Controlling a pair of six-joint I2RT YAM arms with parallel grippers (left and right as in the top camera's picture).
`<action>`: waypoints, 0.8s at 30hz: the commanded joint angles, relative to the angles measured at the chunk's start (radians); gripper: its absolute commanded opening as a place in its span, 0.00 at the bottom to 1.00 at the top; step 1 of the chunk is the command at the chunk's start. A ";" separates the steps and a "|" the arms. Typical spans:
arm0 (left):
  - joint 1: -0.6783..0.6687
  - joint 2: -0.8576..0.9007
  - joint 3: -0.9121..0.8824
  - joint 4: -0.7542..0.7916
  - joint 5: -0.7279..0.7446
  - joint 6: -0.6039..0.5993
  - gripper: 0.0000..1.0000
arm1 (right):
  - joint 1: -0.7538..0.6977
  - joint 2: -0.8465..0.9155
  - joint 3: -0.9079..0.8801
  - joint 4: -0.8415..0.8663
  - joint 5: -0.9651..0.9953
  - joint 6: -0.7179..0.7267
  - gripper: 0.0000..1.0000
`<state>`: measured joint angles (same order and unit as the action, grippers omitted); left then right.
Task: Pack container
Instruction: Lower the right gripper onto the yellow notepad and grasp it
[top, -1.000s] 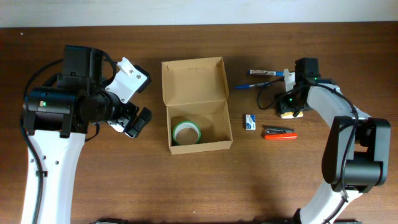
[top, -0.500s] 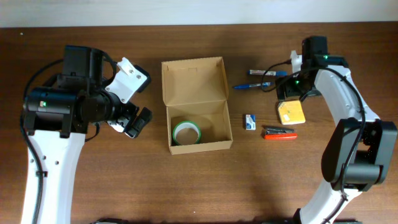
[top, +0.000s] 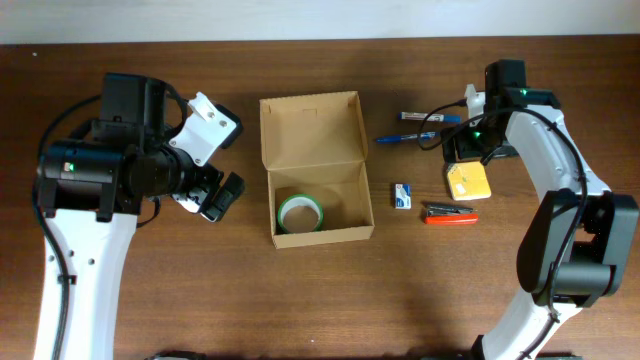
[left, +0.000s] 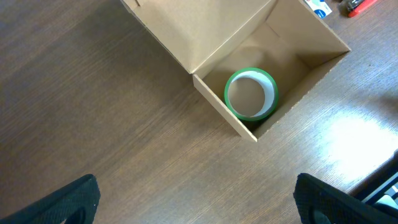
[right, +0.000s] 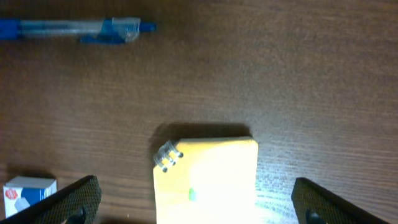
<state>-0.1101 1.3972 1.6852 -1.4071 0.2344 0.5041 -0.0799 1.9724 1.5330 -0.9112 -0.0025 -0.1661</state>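
On the brown wooden worktop (top: 320, 290) the cardboard box (top: 345, 205) is set at the centre, its long axis running from 12 to 6 o'clock in the overhead view. Its mouth faces upward and its hinged lid (top: 310, 125) is folded back at the 12 o'clock end. The left end effector (top: 213, 196) is held just off the box's 9 o'clock side, fingers spread and empty, so the box lies at 3 o'clock from it and it is the nearer arm. The right end effector (top: 467, 150) is seen well apart at the box's 3 o'clock side, fingers spread wide with nothing pinched. A green tape roll (top: 300, 212) is already lying flat in the box's 6 o'clock end. A yellow sticky-note pad (top: 468, 182) is found just at 6 o'clock of the right end effector, framed between its fingers in the wrist view. The coming grasp is judged to turn on this pad, which would then be carried toward 9 o'clock.
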 joint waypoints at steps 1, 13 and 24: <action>0.002 -0.005 0.014 0.000 0.004 0.013 1.00 | -0.006 0.015 -0.029 0.003 -0.014 -0.060 0.99; 0.002 -0.005 0.014 0.000 0.004 0.013 1.00 | -0.058 0.016 -0.092 0.032 0.005 -0.035 0.99; 0.002 -0.005 0.014 0.000 0.004 0.013 0.99 | -0.060 0.016 -0.115 0.035 -0.038 0.094 0.99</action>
<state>-0.1101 1.3972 1.6852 -1.4071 0.2344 0.5041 -0.1379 1.9759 1.4281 -0.8814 -0.0086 -0.1120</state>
